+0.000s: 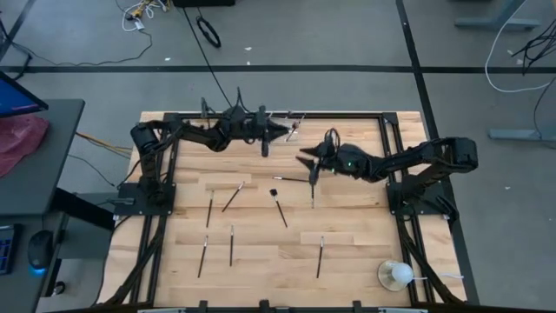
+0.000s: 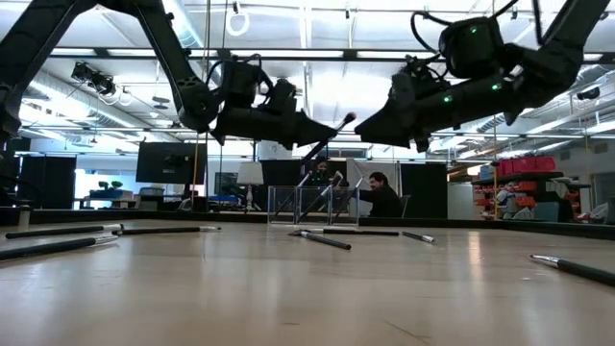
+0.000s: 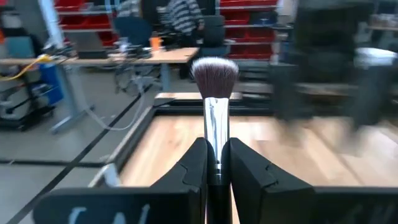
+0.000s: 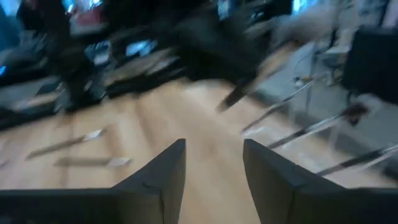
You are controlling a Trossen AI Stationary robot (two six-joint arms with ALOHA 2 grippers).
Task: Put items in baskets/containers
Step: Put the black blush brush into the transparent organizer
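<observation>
Pale wooden boards form the table (image 1: 347,252), which is framed by dark rails. Near its far edge, the left gripper (image 1: 280,130) is held above the surface, and a makeup brush (image 3: 215,106) is pinched between its fingers (image 3: 189,171), which are pressed against the silver ferrule; the round dark bristle head is seen projecting past the fingertips in the left wrist view. In the low view the same brush (image 2: 332,135) is seen tilted upward from the gripper, above the clear holder (image 2: 314,205) that stands at the far side of the table. Several brushes are seen leaning upright inside that holder. From above, the holder (image 1: 294,122) is seen only faintly by the far rail, just beside the left gripper.

The right gripper (image 1: 306,160) is held in the air near the middle of the far half of the table, close to the left gripper but apart from it. Its fingers (image 4: 163,171) are spread, and nothing is seen between them.

Loose brushes are scattered flat on the boards: one with a dark square head (image 1: 278,207) near the centre, a crossed pair (image 1: 231,198) to its left, one (image 1: 313,195) below the right gripper, one (image 1: 293,180) lying crosswise beside it, and three more (image 1: 231,244) nearer the front edge. A white round object (image 1: 395,275) on a clear base is placed at the front right corner. A seated person (image 2: 382,197) is visible in the room beyond the table
</observation>
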